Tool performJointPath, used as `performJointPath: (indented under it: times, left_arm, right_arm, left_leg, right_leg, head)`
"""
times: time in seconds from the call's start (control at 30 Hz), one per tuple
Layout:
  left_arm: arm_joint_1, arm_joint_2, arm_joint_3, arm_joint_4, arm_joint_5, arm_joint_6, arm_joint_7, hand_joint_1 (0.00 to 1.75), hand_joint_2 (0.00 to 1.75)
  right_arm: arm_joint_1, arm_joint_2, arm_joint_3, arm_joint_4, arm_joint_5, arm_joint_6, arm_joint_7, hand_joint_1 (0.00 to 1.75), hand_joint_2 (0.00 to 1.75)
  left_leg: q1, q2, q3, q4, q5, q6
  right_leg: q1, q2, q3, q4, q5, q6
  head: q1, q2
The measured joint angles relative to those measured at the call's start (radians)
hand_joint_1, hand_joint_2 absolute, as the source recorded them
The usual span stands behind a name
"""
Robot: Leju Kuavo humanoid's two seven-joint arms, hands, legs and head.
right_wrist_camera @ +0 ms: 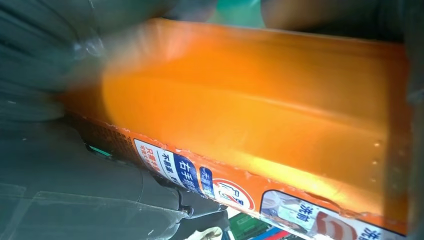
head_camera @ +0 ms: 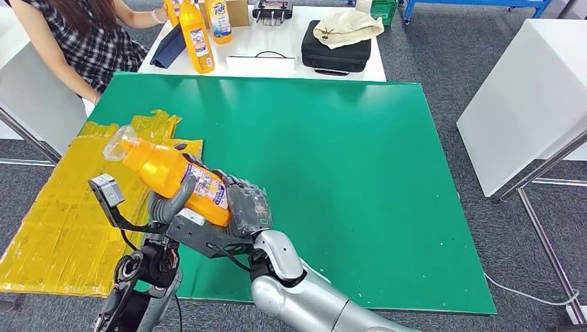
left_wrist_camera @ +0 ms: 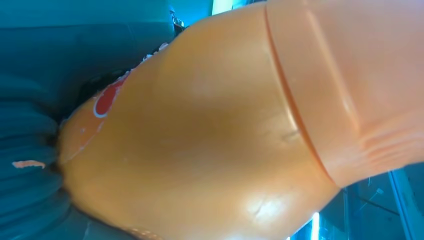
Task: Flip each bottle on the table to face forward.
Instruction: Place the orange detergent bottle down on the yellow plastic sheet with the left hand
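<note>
1. An orange bottle [head_camera: 173,176] is held up off the green counter [head_camera: 332,173], over its near left part, with both robot hands around its lower body.
2. The bottle lies tilted: its clear cap [head_camera: 119,144] points up and away to the left, and its base sits low toward the right.
3. The left robot hand [head_camera: 169,204] holds the bottle from the near side; its thick grey thumb lies curled across the printed label [head_camera: 208,187].
4. The right robot hand [head_camera: 246,204] holds the bottle's base end, its dark fingers wrapped against the orange body.
5. In the left wrist view the orange bottle [left_wrist_camera: 210,135] sits very close to the lens, with a red patch of label at one edge; the hand's fingers cannot be made out there.
6. In the right wrist view the bottle's [right_wrist_camera: 260,115] flat orange side runs across the picture, with a strip of label bearing blue, white and red print along one edge, and dark grey parts of the hand pressed beside it.
7. A crumpled yellow sheet [head_camera: 62,214] lies on the left, on top of the green counter's left part and just beside the held bottle.
8. On the white counter [head_camera: 277,52] beyond stand two more orange bottles [head_camera: 197,38], a black case [head_camera: 336,52] with a beige cloth [head_camera: 346,28] on it.
9. A person in a checked top [head_camera: 90,41] sits at the far left.
</note>
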Motion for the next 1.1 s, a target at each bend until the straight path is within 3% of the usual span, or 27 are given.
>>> performJointPath:
  times: [0.2, 0.23, 0.33, 0.37, 0.53, 0.67, 0.93, 1.1]
  left_arm:
    - [-0.009, 0.0, 0.0, 0.007, 0.001, 0.0, -0.001, 1.75, 1.75]
    - [-0.01, 0.0, 0.0, 0.009, 0.001, 0.0, -0.001, 1.75, 1.75]
    - [-0.012, 0.0, 0.0, 0.01, 0.001, 0.0, -0.002, 1.75, 1.75]
    - [-0.013, 0.0, 0.001, 0.01, -0.002, 0.0, -0.004, 1.75, 1.75]
    - [-0.017, 0.004, 0.003, -0.006, -0.085, 0.045, -0.048, 1.75, 1.75]
    - [-0.012, 0.016, 0.008, -0.031, -0.177, 0.113, -0.08, 1.75, 1.75]
    - [-0.03, 0.031, 0.051, -0.063, -0.49, 0.333, -0.092, 1.75, 1.75]
    - [-0.072, 0.047, 0.066, -0.051, -0.907, 0.601, -0.068, 1.75, 1.75]
  right_arm:
    - [-0.007, 0.0, 0.0, 0.007, -0.006, 0.0, -0.002, 1.75, 1.75]
    - [-0.008, 0.0, 0.0, 0.008, -0.007, -0.001, -0.002, 1.37, 1.75]
    - [-0.009, 0.0, 0.0, 0.01, -0.005, -0.006, -0.004, 0.07, 0.44]
    - [-0.009, 0.0, -0.001, 0.012, -0.002, -0.015, -0.008, 0.0, 0.0]
    - [0.03, -0.003, -0.076, -0.001, 0.084, -0.099, -0.105, 0.0, 0.0]
    - [0.106, -0.022, -0.222, -0.123, 0.216, -0.061, -0.137, 0.0, 0.0]
    - [0.241, -0.049, -0.443, -0.454, 0.316, 0.0, -0.138, 0.0, 0.0]
    - [0.348, -0.072, -0.577, -0.678, 0.283, 0.012, -0.16, 0.0, 0.0]
  left_leg:
    - [0.0, 0.0, 0.0, 0.0, 0.0, 0.0]
    - [0.0, 0.0, 0.0, 0.0, 0.0, 0.0]
    - [0.0, 0.0, 0.0, 0.0, 0.0, 0.0]
    - [0.0, 0.0, 0.0, 0.0, 0.0, 0.0]
    - [0.0, 0.0, -0.001, 0.0, 0.0, 0.0]
    - [0.0, -0.002, -0.002, 0.0, 0.0, 0.0]
    - [0.0, -0.002, -0.002, 0.0, 0.0, 0.0]
    - [0.0, -0.002, -0.002, 0.0, 0.0, 0.0]
  right_leg:
    - [0.0, 0.0, 0.0, 0.0, 0.0, 0.0]
    - [0.0, 0.0, 0.0, 0.0, 0.0, 0.0]
    - [0.0, 0.0, 0.0, 0.0, 0.0, 0.0]
    - [0.0, 0.0, 0.0, 0.0, 0.0, 0.0]
    - [0.0, 0.0, 0.0, 0.0, 0.0, 0.0]
    - [0.0, -0.001, 0.0, 0.0, 0.0, 0.0]
    - [0.0, -0.001, 0.0, 0.0, 0.0, 0.0]
    - [0.0, -0.002, 0.0, 0.0, 0.0, 0.0]
  head:
    - [0.0, 0.0]
    - [0.0, 0.0]
    - [0.0, 0.0]
    - [0.0, 0.0]
    - [0.0, 0.0]
    - [0.0, 0.0]
    - [0.0, 0.0]
    - [0.0, 0.0]
